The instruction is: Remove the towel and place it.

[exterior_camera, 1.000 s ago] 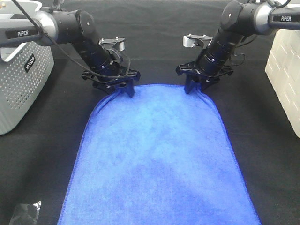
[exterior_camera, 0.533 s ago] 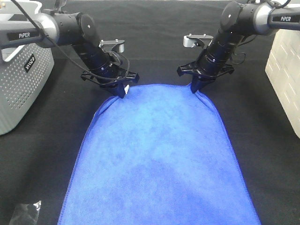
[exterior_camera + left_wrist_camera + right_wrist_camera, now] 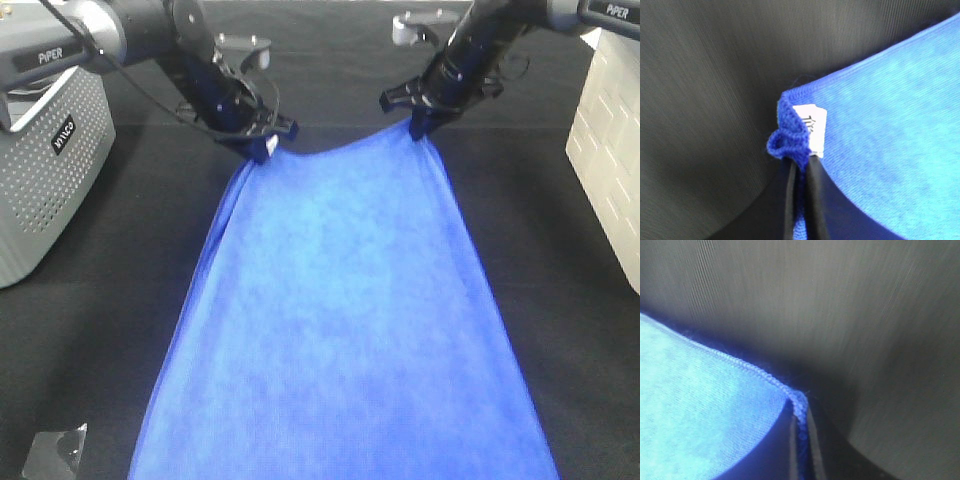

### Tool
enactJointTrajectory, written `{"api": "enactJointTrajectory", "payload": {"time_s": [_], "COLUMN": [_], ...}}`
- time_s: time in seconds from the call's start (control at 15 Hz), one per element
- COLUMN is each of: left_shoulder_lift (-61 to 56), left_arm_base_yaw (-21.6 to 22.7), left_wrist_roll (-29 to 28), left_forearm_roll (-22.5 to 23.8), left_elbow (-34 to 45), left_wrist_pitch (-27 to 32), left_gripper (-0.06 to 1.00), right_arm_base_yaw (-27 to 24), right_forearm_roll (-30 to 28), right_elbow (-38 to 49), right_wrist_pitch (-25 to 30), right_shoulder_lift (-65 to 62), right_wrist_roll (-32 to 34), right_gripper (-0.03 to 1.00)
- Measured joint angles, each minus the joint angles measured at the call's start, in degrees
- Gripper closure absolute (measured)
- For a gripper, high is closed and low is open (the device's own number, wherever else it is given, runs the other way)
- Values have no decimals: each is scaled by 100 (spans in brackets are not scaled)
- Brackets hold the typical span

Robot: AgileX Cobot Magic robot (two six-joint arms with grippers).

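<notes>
Left gripper (image 3: 263, 147) is pressed together on the towel's (image 3: 340, 300) far left corner, beside a small white tag (image 3: 812, 131) whose print is partly hidden by the fold. Right gripper (image 3: 421, 124) pinches the far right corner. Left arm (image 3: 150, 25) and right arm (image 3: 520, 15), each marked "PiPER", slant inward and down. The raised far hem sags between them, and the rest lies on the black table (image 3: 90, 340).

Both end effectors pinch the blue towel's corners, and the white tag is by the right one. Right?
No: the white tag is by the left end effector, as the left wrist view shows. The right end effector pinches the other corner of the blue towel.
</notes>
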Motion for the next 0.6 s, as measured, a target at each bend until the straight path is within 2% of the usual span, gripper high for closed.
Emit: {"api": "enactJointTrajectory", "payload": {"time_s": [0.2,0.6], "left_shoulder_lift": [0,0], "left_arm_base_yaw": [0,0], "left_wrist_roll": [-11,-17], "left_forearm_roll": [120,453], "left_elbow": [-298,-579], "left_wrist_pitch": [-218,-1392], "left_gripper": [92,92], "right_arm_base_yaw": [0,0], "right_forearm_roll": [-223,-401], "right_elbow": [-258,-430], "right_wrist_pitch": [-92,-1203], "right_shoulder_lift": [0,0], "right_wrist_roll": [0,0], "right_gripper": [97,97]}}
